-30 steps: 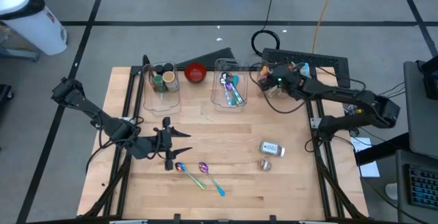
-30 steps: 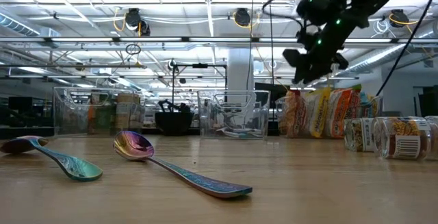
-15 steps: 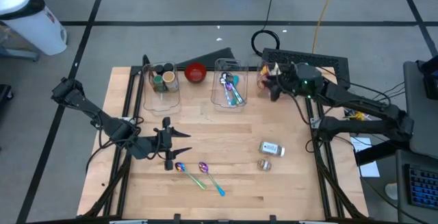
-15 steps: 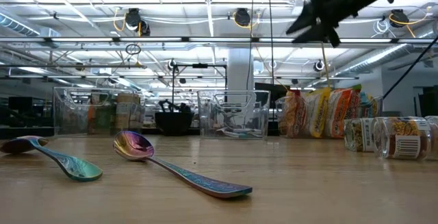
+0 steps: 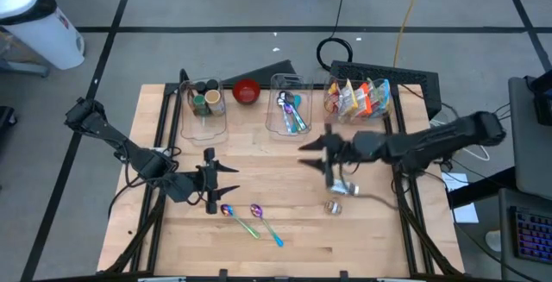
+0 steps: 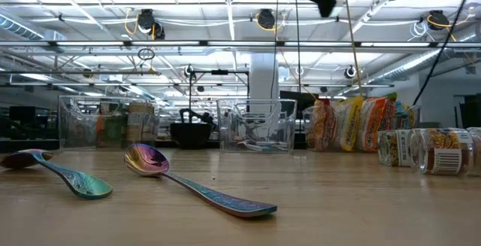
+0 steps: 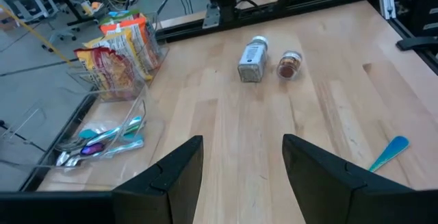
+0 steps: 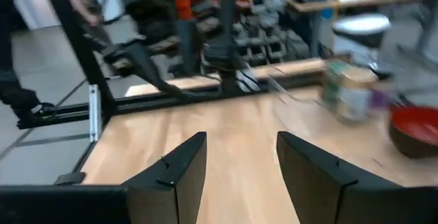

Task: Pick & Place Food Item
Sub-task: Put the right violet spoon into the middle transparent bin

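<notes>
Several snack bags [image 5: 358, 98] stand upright in a clear bin [image 5: 332, 114] at the table's far right. A white-labelled jar [image 5: 341, 186] lies on its side on the wood at the right, with a smaller jar [image 5: 333, 206] just nearer. My right gripper [image 5: 312, 153] hovers open above the table's middle, left of the jars, pointing level toward the left side; it is blurred. My left gripper [image 5: 226, 180] is open at the near left, above two iridescent spoons [image 5: 250, 216], with nothing between its fingers [image 7: 185, 162].
A clear bin with jars [image 5: 205, 101], a red bowl [image 5: 247, 90] and a clear bin of spoons [image 5: 290, 111] line the far edge. Bare wood [image 5: 267, 166] lies between the two grippers. A black frame borders the table on the left and right.
My right gripper has swung from over the snack-bag bin at the far right toward the table's middle and near side, rising a little and tipping from pointing down to level. The snack bags stay in the bin. My left gripper has held its place.
</notes>
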You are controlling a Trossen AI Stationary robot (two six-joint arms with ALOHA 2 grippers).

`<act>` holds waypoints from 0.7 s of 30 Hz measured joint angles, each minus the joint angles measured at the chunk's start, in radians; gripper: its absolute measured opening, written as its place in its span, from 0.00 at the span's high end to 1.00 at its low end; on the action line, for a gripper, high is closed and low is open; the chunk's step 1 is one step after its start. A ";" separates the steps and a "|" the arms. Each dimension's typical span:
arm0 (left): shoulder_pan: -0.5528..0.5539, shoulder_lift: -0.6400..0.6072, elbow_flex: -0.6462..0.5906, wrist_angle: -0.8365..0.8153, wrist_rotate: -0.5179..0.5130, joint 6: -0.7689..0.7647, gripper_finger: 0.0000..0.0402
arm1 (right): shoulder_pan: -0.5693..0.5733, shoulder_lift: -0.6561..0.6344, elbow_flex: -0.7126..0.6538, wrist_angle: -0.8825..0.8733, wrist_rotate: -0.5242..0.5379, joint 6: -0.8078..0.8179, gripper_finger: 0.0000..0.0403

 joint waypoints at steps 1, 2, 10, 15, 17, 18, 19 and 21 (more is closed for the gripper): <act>0.000 0.000 0.000 0.000 0.000 0.000 0.48 | 0.022 0.040 0.000 0.059 0.007 -0.016 0.57; 0.000 0.000 0.000 0.000 0.000 0.000 0.48 | 0.040 0.078 0.000 0.116 0.013 -0.032 0.57; 0.001 0.009 0.000 0.001 0.001 -0.023 0.48 | 0.116 0.383 0.000 0.454 0.027 -0.087 0.58; 0.001 0.044 0.000 -0.002 0.080 -0.041 0.48 | 0.172 0.499 0.017 0.458 0.038 -0.037 0.59; 0.001 0.070 0.000 -0.003 0.121 -0.043 0.48 | 0.210 0.539 0.048 0.455 0.069 -0.026 0.59; 0.001 0.084 0.000 -0.003 0.137 -0.050 0.48 | 0.232 0.558 0.071 0.457 0.086 -0.034 0.59; 0.001 0.100 0.000 -0.002 0.147 -0.062 0.48 | 0.256 0.576 0.094 0.453 0.102 -0.052 0.59; 0.001 0.133 0.000 0.009 0.155 -0.095 0.48 | 0.301 0.617 0.160 0.427 0.141 -0.094 0.59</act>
